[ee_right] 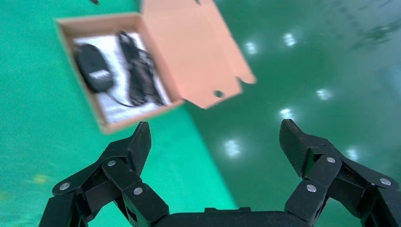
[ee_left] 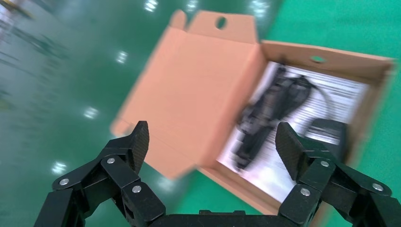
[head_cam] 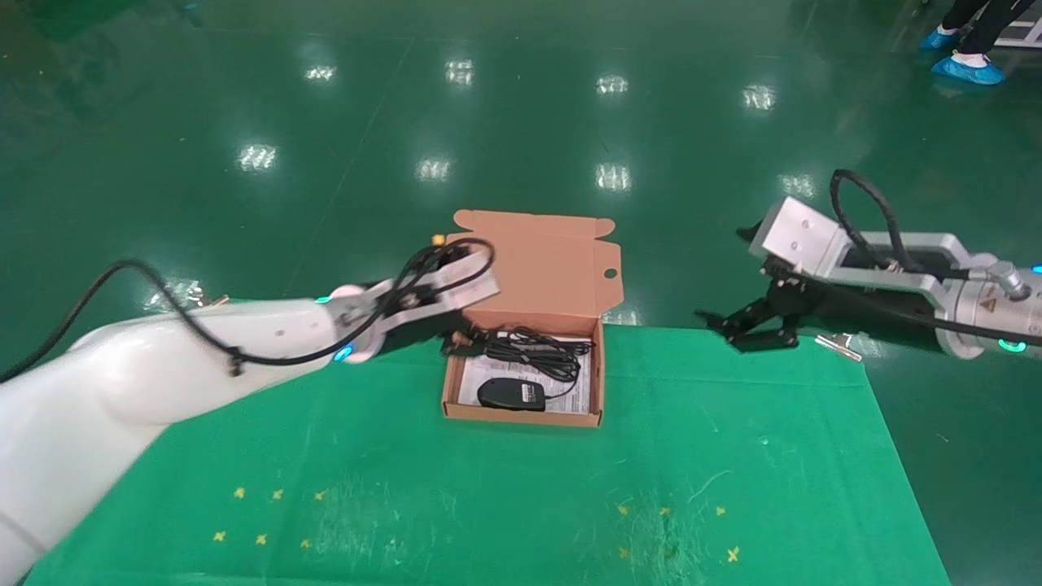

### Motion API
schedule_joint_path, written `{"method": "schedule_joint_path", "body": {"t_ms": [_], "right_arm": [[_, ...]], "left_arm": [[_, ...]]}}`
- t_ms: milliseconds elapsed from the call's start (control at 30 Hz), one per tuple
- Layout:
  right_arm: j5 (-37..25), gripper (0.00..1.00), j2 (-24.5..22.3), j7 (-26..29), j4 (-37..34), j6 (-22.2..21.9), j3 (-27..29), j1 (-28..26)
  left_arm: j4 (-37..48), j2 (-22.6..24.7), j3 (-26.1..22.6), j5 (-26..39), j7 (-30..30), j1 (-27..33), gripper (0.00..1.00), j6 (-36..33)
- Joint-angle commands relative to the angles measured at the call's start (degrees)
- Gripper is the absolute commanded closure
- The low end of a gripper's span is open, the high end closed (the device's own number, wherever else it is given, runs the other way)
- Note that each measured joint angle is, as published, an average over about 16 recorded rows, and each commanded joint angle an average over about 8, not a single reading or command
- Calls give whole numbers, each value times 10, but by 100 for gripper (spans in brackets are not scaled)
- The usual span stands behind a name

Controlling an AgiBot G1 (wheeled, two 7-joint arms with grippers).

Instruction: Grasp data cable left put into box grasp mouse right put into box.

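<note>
mouse point(head_cam: 511, 394) and data cable point(head_cam: 533, 348) lie in box point(head_cam: 521, 417), left hand point(ee_left: 211, 142) and right hand point(ee_right: 215, 137) both released

The box point(head_cam: 523, 382) is sitting at the surface's point(head_cam: 505, 488) far edge. Inside it, the mouse point(head_cam: 510, 395) is lying in front of the data cable point(head_cam: 533, 348).

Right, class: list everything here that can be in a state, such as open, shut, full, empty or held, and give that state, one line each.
box: lid open, holding mouse and cable
mouse: inside box, on leaflet
data cable: bundled, inside box
left gripper: open, empty, by the box
right gripper: open, empty, beyond the table's far edge
</note>
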State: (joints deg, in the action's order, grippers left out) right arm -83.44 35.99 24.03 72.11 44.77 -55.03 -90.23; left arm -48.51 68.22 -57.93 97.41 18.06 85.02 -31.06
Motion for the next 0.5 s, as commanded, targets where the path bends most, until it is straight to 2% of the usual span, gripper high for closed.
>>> {"method": "schedule_joint_path", "body": {"t_ms": [33, 400, 500], "right_arm": [[18, 0, 0, -6, 1, 18, 17, 12], [117, 0, -3, -37, 4, 115, 110, 80], [131, 0, -3, -42, 5, 128, 122, 90]], "left_arm": [[-11, -14, 18, -24, -3, -10, 0, -24], [-71, -94, 119, -157, -21, -66, 0, -155], [-79, -105, 133, -176, -23, -74, 0, -173]]}}
